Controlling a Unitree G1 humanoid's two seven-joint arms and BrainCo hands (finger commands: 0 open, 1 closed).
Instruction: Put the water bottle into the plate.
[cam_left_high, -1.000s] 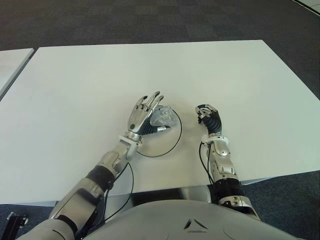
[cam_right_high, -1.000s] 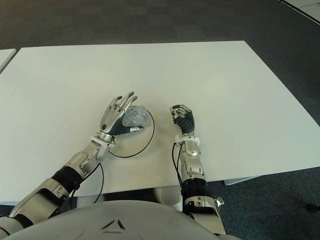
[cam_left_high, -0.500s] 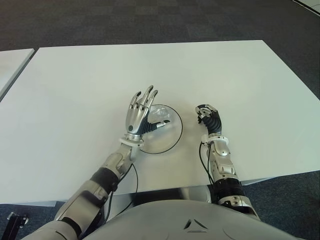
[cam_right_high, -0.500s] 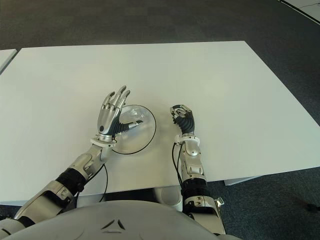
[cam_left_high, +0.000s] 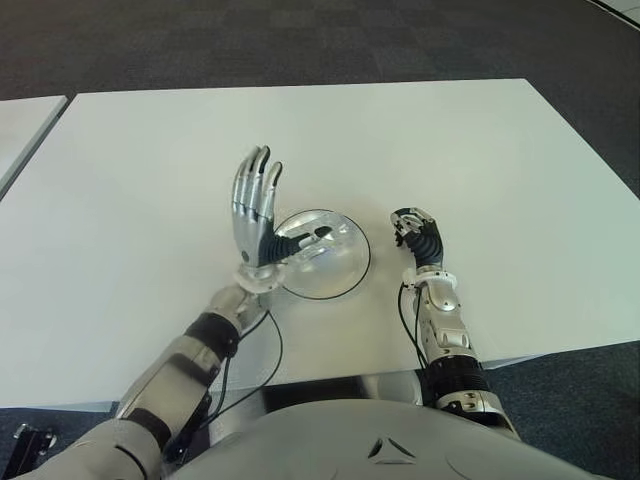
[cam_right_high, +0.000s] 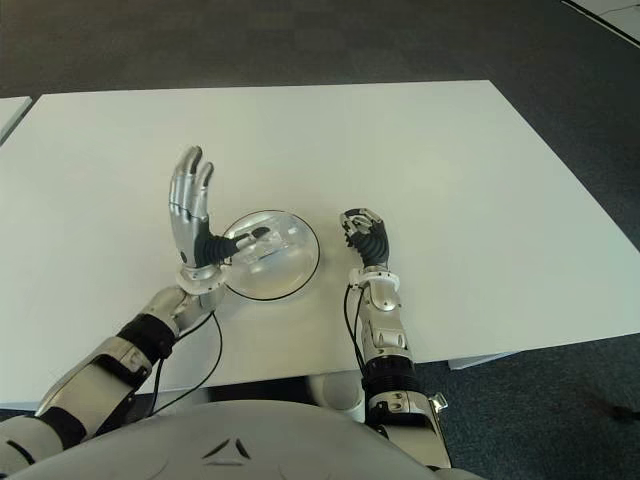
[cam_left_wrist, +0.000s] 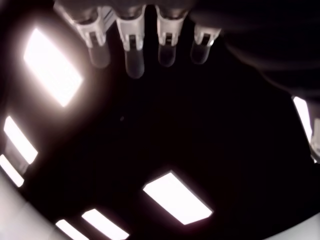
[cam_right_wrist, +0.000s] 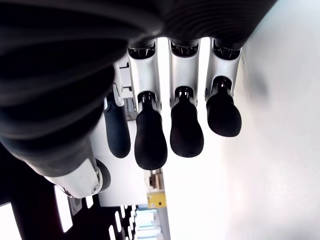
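Left hand (cam_left_high: 255, 205) is standing palm-up and fingers straight, just beside the plate's left rim, toward the near edge of the table (cam_left_high: 150, 150). Fingers are fully extended and holding nothing; the left wrist view is showing only bare fingertips (cam_left_wrist: 134, 62) against ceiling lights. Thumb is reaching out over the plate.

Water bottle (cam_left_high: 312, 243) is lying on its side inside the plate (cam_left_high: 345, 283), close to the thumb; I cannot tell whether the two are touching. Judgement: placement is looking done, with only clearing the hand away left.

Materials: bottle is clear, crinkled thin plastic, small and somewhat crushed, catching highlights; likely light and prone to rolling. Plate is round, shallow, glassy or pale with a thin dark rim. Table is matte white, smooth, rectangular.

Right hand (cam_left_high: 418, 235) is showing to the right of the plate, near the table's near edge, fingers curled inward on nothing, rubbery dark pads (cam_right_wrist: 186, 135) visible in its wrist view.
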